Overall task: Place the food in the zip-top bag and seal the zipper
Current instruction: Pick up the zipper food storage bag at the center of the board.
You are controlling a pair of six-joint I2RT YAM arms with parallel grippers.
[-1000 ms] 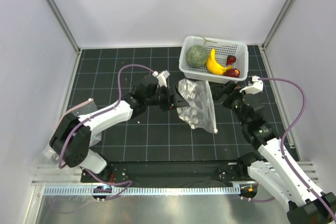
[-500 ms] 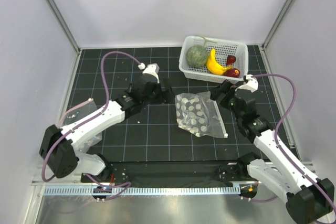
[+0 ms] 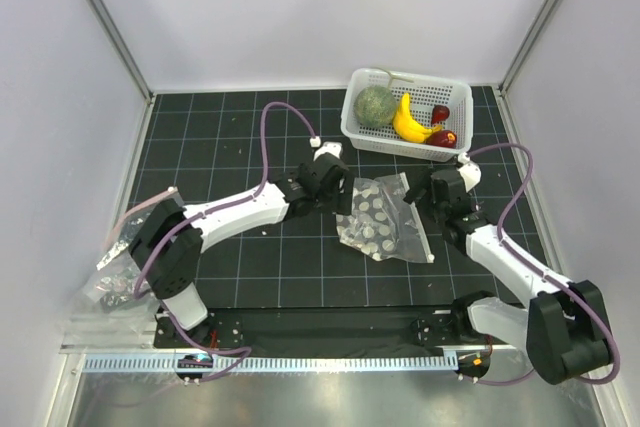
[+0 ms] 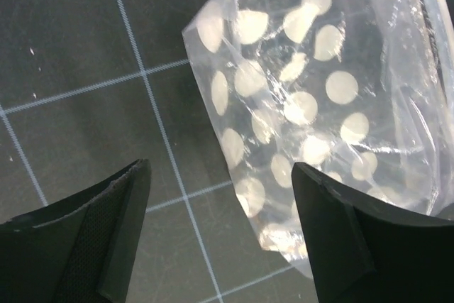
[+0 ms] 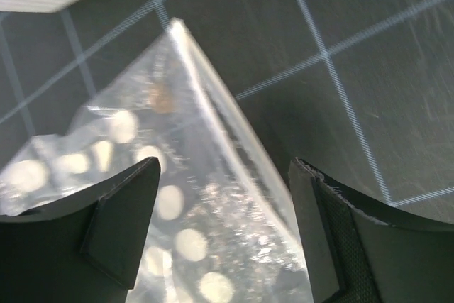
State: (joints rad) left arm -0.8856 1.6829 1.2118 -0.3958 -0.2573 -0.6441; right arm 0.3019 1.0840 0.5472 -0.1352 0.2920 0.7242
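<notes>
Top external view: a black counter ruled with a pale grid sits inside a booth of plain white walls, with grey metal posts at the back corners. A metal rail with a slotted white strip crosses the near edge, and the two arm bases sit just behind it.

The zip-top bag lies flat near the middle of the counter. It is clear, crinkled and printed with white dots, and nothing shows inside it.

The left fingers hang over the bag's left edge and the right fingers over its far right corner.

A white perforated basket stands at the far right of the counter, just beyond the bag. It holds all the food:
- the grey-green melon at its left
- the yellow banana in the middle
- two dark-red fruits at its right

Some crumpled clear plastic lies at the near left corner beside the left arm's base.

Left wrist view: the left fingers are spread wide above the grid. The dotted bag reaches under the right one, and nothing is pinched.

Right wrist view: the right fingers are also spread. The bag's pointed corner and its pale zipper run down between them, clear of both pads. A corner of the basket shows at the upper left.
</notes>
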